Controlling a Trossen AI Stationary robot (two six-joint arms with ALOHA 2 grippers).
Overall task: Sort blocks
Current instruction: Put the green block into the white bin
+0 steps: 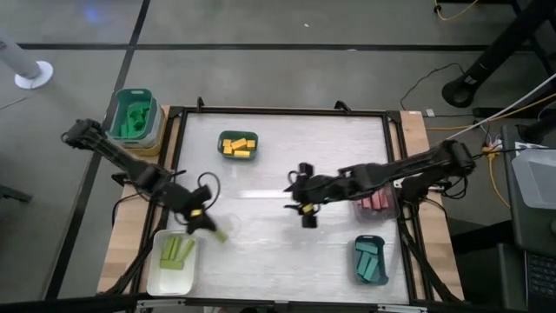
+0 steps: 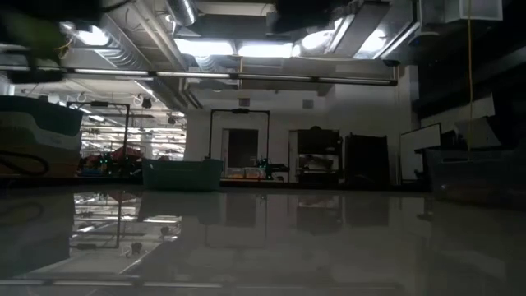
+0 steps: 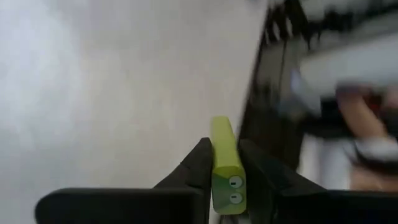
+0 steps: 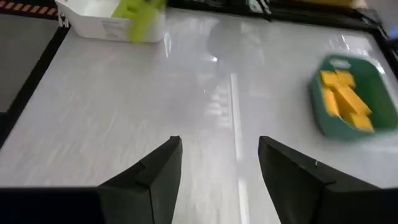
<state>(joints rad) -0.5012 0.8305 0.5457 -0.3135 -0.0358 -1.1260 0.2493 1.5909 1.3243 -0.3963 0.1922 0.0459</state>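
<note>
Over pale table (image 1: 287, 165), beside white tray (image 1: 155, 280): left tool (image 1: 207, 226) clamped on lime block (image 1: 218, 234), long axis pointing away from tray; right tool (image 1: 306, 209) farther off, open, empty.

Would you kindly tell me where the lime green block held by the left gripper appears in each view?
High view: lime green block at the left gripper, beside the white tray.
Low view: a blur at the top-left edge.
Left wrist view: between the fingers.
Right wrist view: by the white tray.
Shared landmark: white tray.
</note>
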